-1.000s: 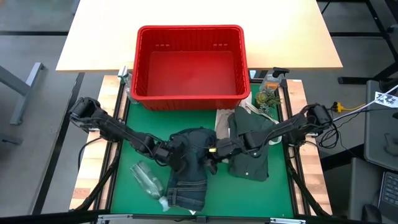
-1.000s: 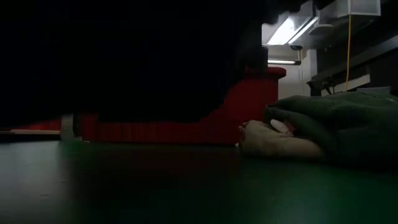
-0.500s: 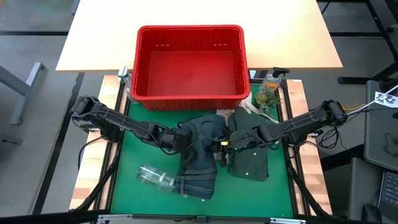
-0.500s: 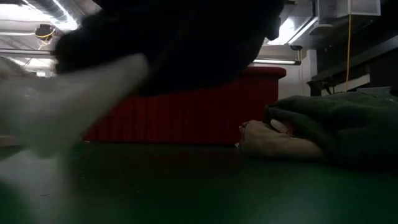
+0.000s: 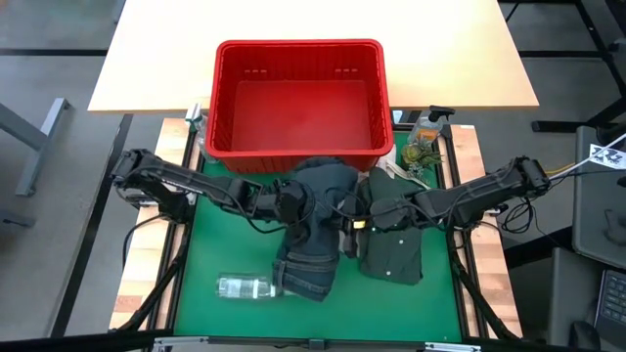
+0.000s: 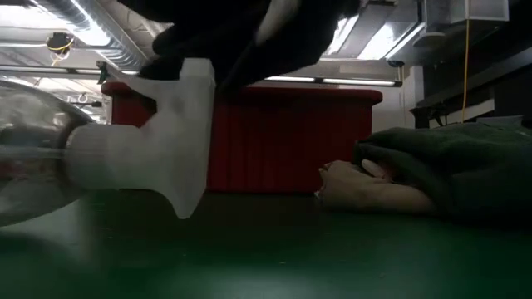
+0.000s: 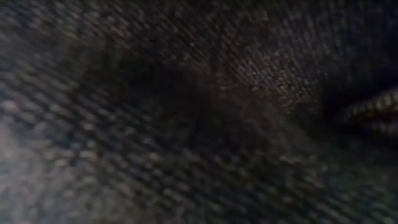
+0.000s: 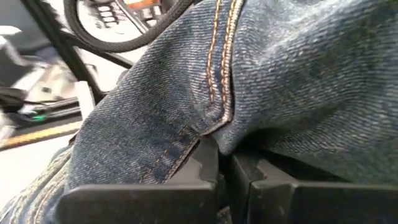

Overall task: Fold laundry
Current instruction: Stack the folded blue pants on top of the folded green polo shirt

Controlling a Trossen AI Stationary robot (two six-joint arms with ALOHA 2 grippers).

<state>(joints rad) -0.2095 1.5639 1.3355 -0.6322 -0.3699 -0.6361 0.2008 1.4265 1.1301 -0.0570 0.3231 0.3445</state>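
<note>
Left wrist view filled by jeans (image 7: pixel 199 112) denim, left end effector (image 5: pixel 290 202) buried, grip unreadable, right end effector (image 8: pixel 221 165) pinching seam.

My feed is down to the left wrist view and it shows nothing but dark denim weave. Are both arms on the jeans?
Observer: Yes, the left gripper and right gripper both hold the jeans.
Operator: Right fingers closed?
Observer: Shut on a seam of the denim.
Operator: Anything near the jeans?
Observer: A clear bottle lies on the green mat beside the lower end of the jeans.
</note>
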